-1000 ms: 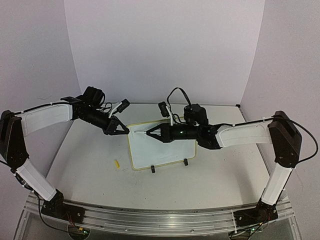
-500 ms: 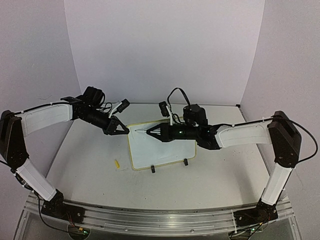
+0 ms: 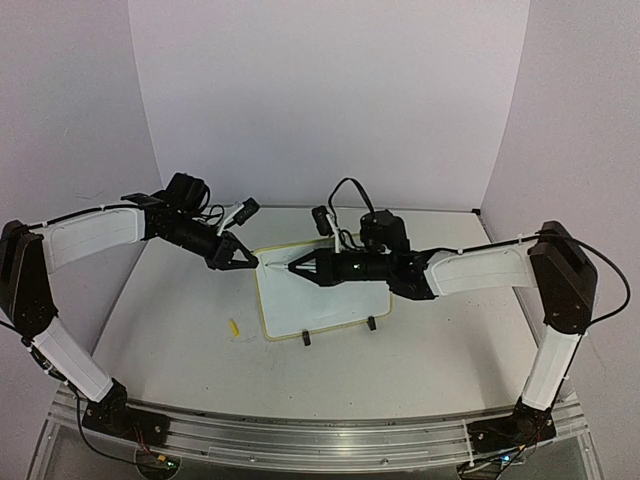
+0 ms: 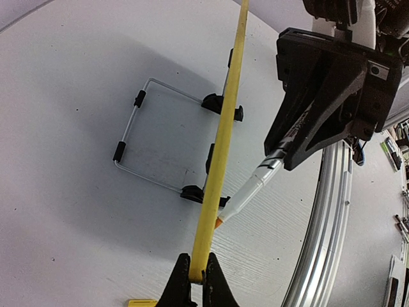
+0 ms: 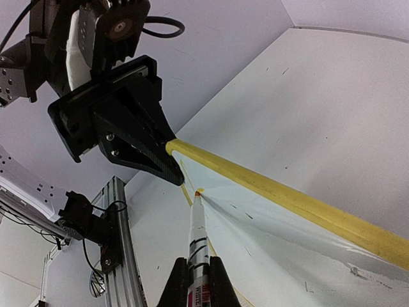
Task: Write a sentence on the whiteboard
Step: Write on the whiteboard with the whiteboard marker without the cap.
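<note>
The whiteboard [image 3: 322, 300], white with a pale yellow rim, stands tilted on two black clip feet [image 3: 306, 339]. My left gripper [image 3: 250, 262] is shut on the rim at the board's upper left corner; in the left wrist view the gripper [image 4: 197, 254] pinches the yellow rim [image 4: 220, 153]. My right gripper [image 3: 292, 268] is shut on a white marker [image 5: 198, 236] with an orange tip. The tip touches the board face [image 5: 287, 256] close to that corner, just below the left gripper [image 5: 167, 167]. I cannot make out the sentence on the board.
A small yellow marker cap [image 3: 234, 327] lies on the table left of the board. A wire stand [image 4: 137, 137] lies flat behind the board. An aluminium rail [image 3: 300, 437] runs along the near edge. Walls close in the back and sides.
My right gripper has moved a little to the left with the marker, toward the board's upper left corner. The left arm and the board have not moved.
</note>
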